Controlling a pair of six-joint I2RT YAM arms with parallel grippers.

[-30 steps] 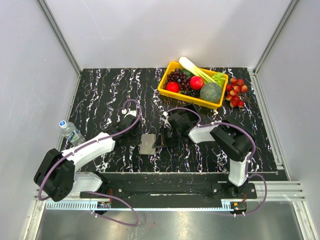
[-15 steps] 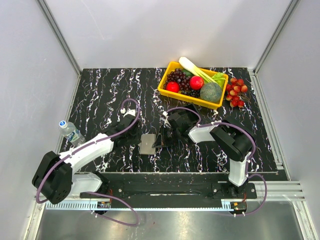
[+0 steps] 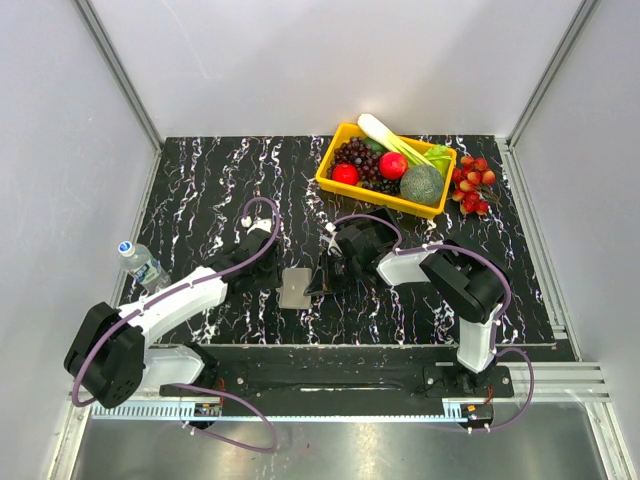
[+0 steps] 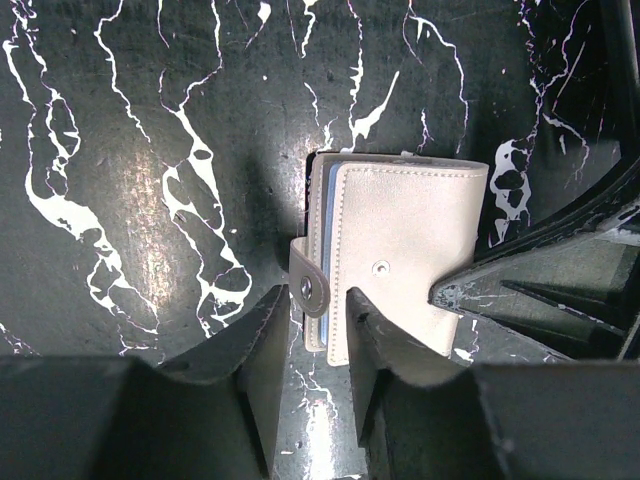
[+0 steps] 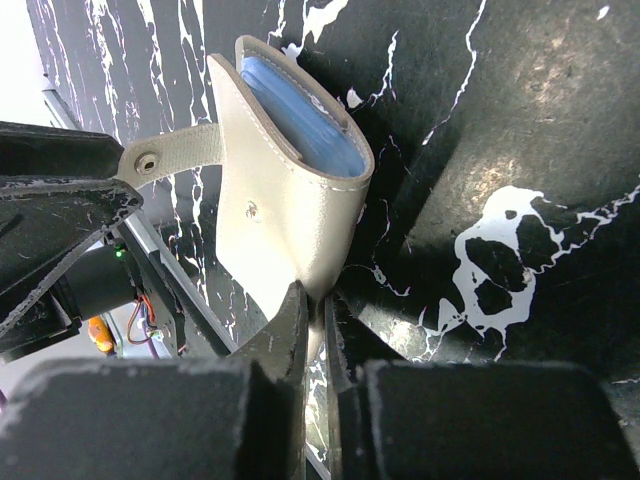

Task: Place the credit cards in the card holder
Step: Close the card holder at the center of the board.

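Observation:
The card holder (image 3: 295,287) is a pale grey stitched case with a snap strap, lying on the black marbled table between both arms. Blue edges of the credit cards (image 5: 300,110) show stacked inside its open side. My right gripper (image 5: 318,297) is shut on the lower corner of the card holder (image 5: 280,210) and tilts it up. My left gripper (image 4: 315,300) stands open at the near left edge of the card holder (image 4: 410,240). The strap tab (image 4: 312,285) lies between the left fingers with a gap on each side. In the top view the left gripper (image 3: 272,283) and right gripper (image 3: 318,280) flank the holder.
A yellow bin (image 3: 375,200) of fruit and vegetables stands at the back right, with a red berry cluster (image 3: 473,185) beside it. A small water bottle (image 3: 142,264) stands at the table's left edge. Both arms crowd the table's middle front.
The left arm has shifted slightly near the holder. The holder and the right arm have stayed where they were.

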